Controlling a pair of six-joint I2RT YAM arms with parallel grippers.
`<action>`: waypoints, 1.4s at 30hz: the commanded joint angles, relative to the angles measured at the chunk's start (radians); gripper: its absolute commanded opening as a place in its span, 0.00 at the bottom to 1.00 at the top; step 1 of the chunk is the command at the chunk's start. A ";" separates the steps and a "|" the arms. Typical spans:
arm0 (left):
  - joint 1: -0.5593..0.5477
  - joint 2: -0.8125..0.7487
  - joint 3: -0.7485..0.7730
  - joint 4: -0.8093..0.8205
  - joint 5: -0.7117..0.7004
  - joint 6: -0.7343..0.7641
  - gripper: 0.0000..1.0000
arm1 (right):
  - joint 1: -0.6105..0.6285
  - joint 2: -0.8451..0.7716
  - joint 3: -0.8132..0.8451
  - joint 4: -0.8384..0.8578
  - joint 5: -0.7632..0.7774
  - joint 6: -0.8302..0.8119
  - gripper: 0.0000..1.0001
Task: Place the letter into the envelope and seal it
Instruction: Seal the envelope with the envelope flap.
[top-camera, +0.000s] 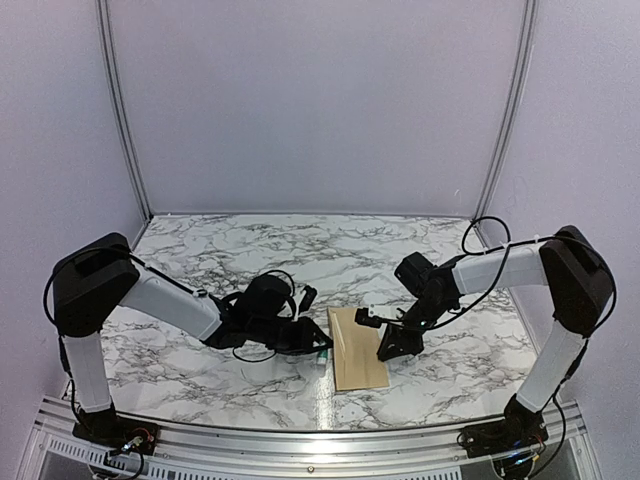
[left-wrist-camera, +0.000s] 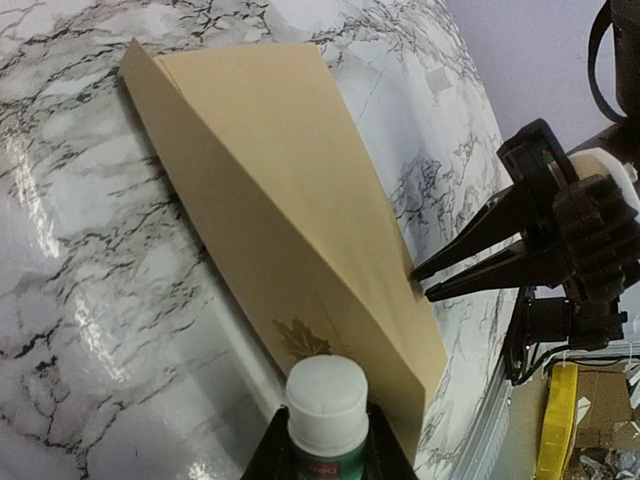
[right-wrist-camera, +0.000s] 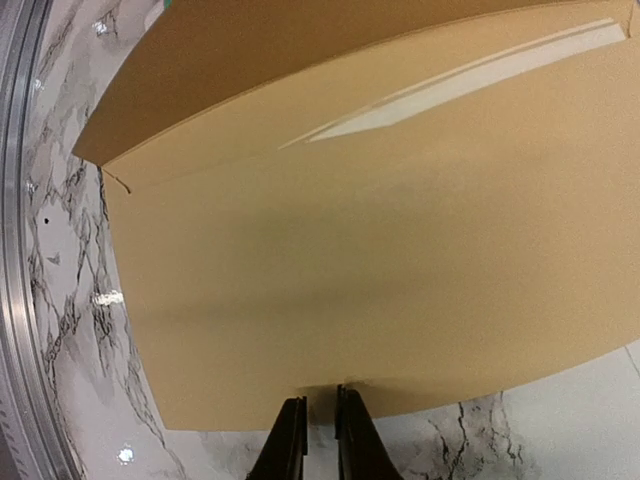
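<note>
Top external view: the envelope (top-camera: 358, 362) lies flat on the marble table (top-camera: 200, 250), near the front edge, between the two arms. The left gripper (top-camera: 318, 352) sits at its left edge and carries a glue stick (top-camera: 322, 358). The right gripper (top-camera: 392, 345) is at the envelope's right edge.

Left wrist view: the left gripper (left-wrist-camera: 325, 452) is clamped around the glue stick (left-wrist-camera: 325, 395), which has a white cap and a green body. The cap is at the envelope's (left-wrist-camera: 280, 200) near edge, just beside a printed maple leaf (left-wrist-camera: 300, 338); I cannot tell whether they touch. The triangular flap stands open. On the far side, the right gripper's (left-wrist-camera: 422, 284) tips meet the envelope's edge, both on the same side of the paper, with its jaws narrow.

Right wrist view: tan paper fills the frame (right-wrist-camera: 380, 260). The right gripper (right-wrist-camera: 320, 412) has its jaws nearly together, with a thin slit and nothing visible between them, and its tips are at the envelope's edge. A pale strip (right-wrist-camera: 450, 90) runs under the flap's edge; I cannot tell what it is.
</note>
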 joint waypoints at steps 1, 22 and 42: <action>-0.007 0.044 0.051 0.050 0.031 -0.009 0.00 | 0.009 0.024 0.020 -0.009 -0.010 -0.001 0.10; -0.014 0.187 0.133 0.055 0.089 -0.041 0.00 | -0.003 0.009 0.054 -0.035 -0.053 0.010 0.10; -0.016 0.172 0.101 0.055 0.085 -0.047 0.00 | -0.039 0.187 0.306 -0.043 -0.304 0.123 0.08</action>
